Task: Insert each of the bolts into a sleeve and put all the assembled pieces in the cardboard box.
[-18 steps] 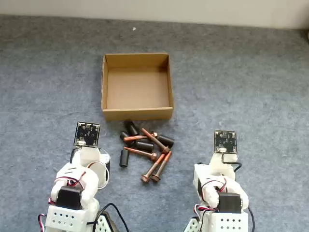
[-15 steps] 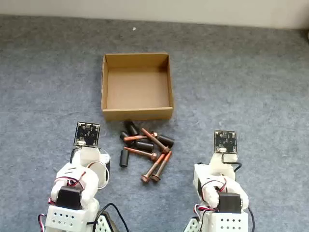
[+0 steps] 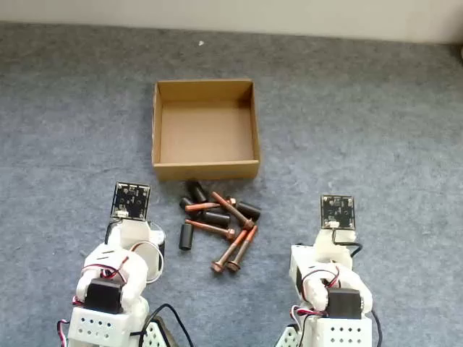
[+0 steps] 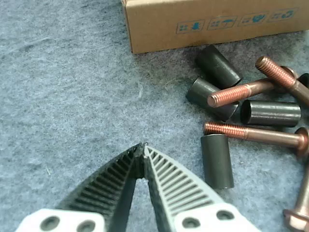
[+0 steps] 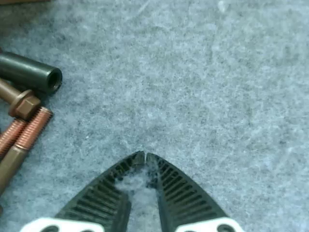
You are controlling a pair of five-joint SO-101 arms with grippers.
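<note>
Several copper bolts and black sleeves lie in a loose pile on the grey felt, just in front of the cardboard box, whose inside is bare. My left gripper is shut over bare felt to the left of the pile, with an upright-lying sleeve and a bolt close beside it. My right gripper is shut to the right of the pile, near a black sleeve and bolt ends. Both arms sit at the near edge.
Grey felt covers the whole table, with open room to the left, right and behind the box. A pale wall edge runs along the far side.
</note>
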